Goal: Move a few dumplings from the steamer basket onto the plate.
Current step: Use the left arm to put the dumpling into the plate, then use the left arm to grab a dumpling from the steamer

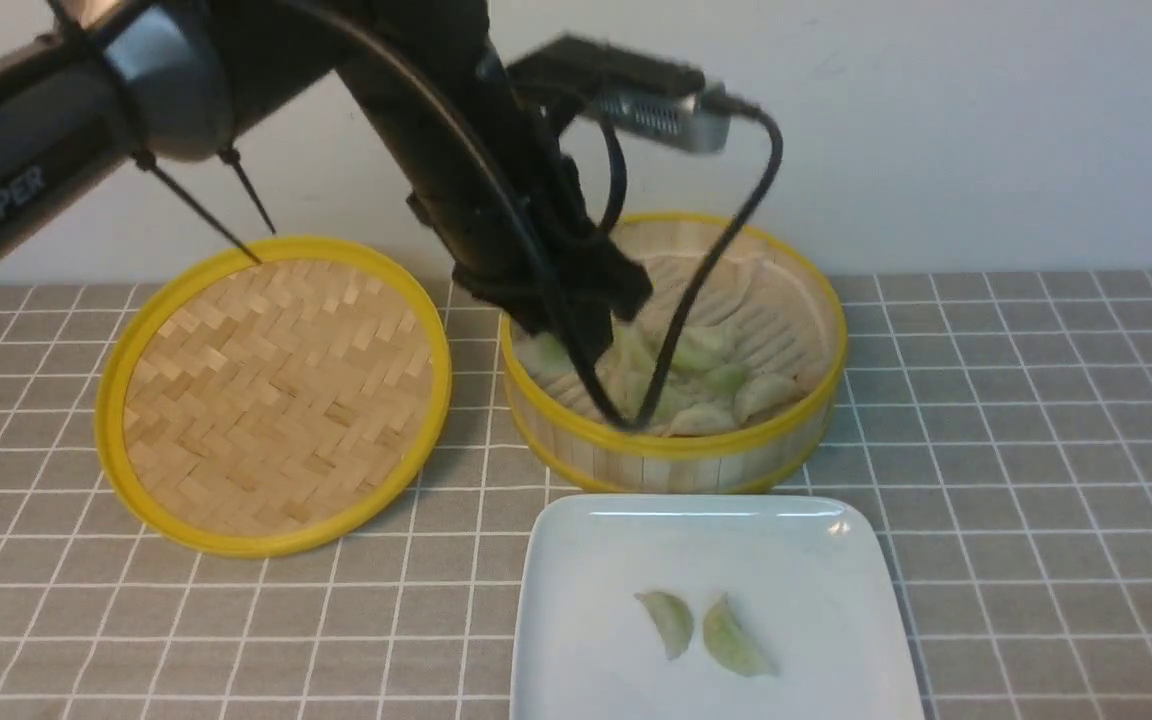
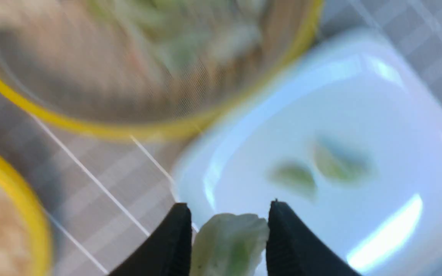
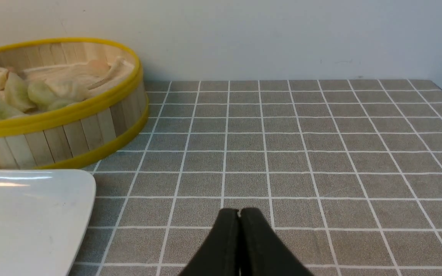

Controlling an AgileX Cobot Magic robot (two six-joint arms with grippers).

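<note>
The steamer basket (image 1: 676,455) stands at the back centre with several pale green dumplings (image 1: 726,385) inside. The white square plate (image 1: 796,560) lies in front of it, bearing two green dumplings (image 1: 669,620). My left gripper (image 1: 586,330) hangs over the basket's left part. In the blurred left wrist view, the left gripper (image 2: 228,203) is shut on a pale green dumpling (image 2: 228,245), with the plate (image 2: 359,96) and basket rim (image 2: 129,130) below. My right gripper (image 3: 239,211) is shut and empty over the cloth, right of the basket (image 3: 71,130) and the plate (image 3: 25,214).
The shallow woven bamboo lid (image 1: 276,390) with a yellow rim lies tilted to the left of the basket. A grey checked tablecloth (image 1: 1036,450) covers the table. A pale wall rises just behind the basket. Camera cables hang from the left arm over the basket.
</note>
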